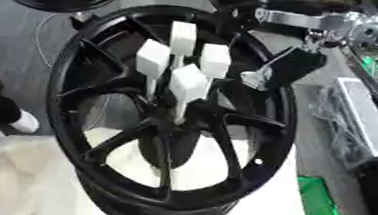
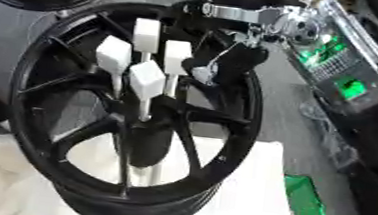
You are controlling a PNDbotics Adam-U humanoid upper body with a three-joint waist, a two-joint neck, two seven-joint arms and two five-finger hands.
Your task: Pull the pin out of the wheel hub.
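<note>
Nothing pulled yet: all four white pins (image 1: 188, 82) still sit in the wheel hub (image 1: 174, 118), just left of my right hand (image 1: 289, 65), whose fingers are spread.

The right arm (image 1: 303, 19) is silver-jointed with a black hand (image 1: 289, 65) tipped by pale fingertips (image 1: 254, 79).

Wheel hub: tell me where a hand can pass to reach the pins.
Crowded at the wheel hub centre: four white pins cluster there, right hand beside them at upper right. Free: the spoke gaps lower down, over the white cloth.
</note>
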